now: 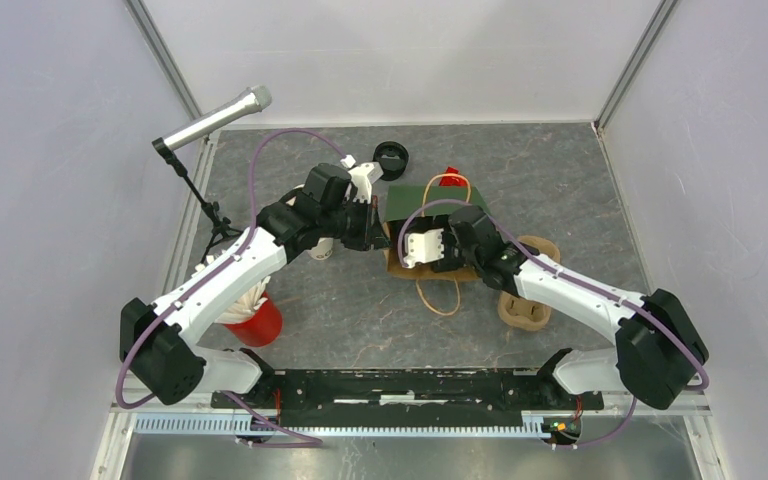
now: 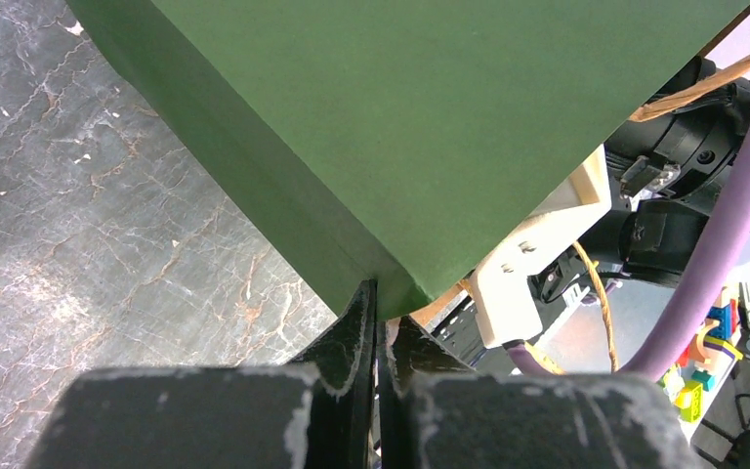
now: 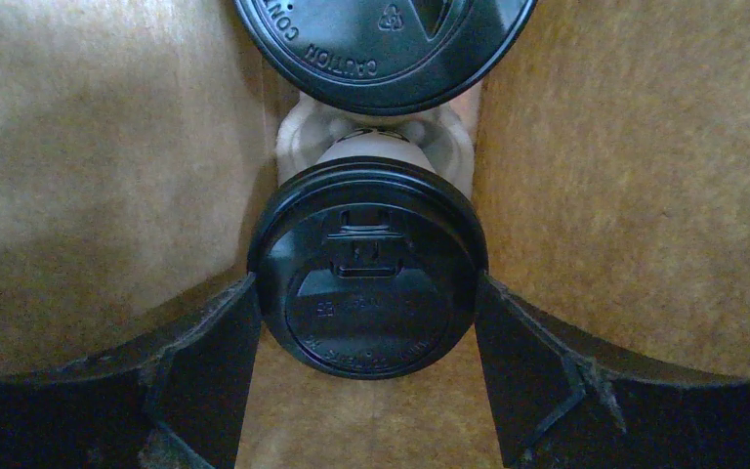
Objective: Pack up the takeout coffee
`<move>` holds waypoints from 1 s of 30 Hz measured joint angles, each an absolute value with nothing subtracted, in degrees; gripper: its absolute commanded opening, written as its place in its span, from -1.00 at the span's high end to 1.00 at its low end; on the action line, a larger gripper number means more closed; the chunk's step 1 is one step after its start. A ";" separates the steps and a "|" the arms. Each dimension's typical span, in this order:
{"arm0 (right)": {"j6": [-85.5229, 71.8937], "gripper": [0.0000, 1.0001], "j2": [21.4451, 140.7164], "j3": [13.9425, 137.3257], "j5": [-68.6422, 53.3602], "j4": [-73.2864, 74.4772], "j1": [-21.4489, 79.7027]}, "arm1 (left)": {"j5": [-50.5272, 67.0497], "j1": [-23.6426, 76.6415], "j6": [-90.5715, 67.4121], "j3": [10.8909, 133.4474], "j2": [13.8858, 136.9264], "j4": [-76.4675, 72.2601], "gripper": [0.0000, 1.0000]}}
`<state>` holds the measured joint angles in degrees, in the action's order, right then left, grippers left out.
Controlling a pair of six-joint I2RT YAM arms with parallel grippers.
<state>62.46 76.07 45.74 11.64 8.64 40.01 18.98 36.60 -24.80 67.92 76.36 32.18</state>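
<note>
A green paper bag [image 1: 415,200] with a brown inside stands open mid-table. My left gripper [image 1: 372,213] is shut on the bag's top corner [image 2: 400,117], the edge pinched between the fingers [image 2: 356,332]. My right gripper [image 1: 407,250] reaches down into the bag. In the right wrist view two takeout coffee cups with black lids sit in a pale pulp holder [image 3: 303,137] between the bag's brown walls [image 3: 88,147]. The far lid [image 3: 381,39] is partly cut off. The near lid [image 3: 367,313] sits between my right fingertips [image 3: 239,322], which touch its rim on both sides.
A loose black lid [image 1: 390,160] lies behind the bag. A red cup of white sticks [image 1: 255,322] stands front left. Brown cup carriers [image 1: 522,310] lie right of the bag. A microphone on a stand [image 1: 215,118] is at the back left. A twine handle [image 1: 440,295] hangs forward.
</note>
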 measured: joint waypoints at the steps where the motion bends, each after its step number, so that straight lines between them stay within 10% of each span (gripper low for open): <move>1: 62.46 -0.55 75.88 45.74 11.53 8.91 40.01 | 19.07 36.60 -24.84 67.92 76.36 32.21 0.95; 30: 62.78 -0.80 73.14 46.92 7.94 17.47 41.15 | 19.25 36.60 -24.88 68.75 77.21 32.71 0.95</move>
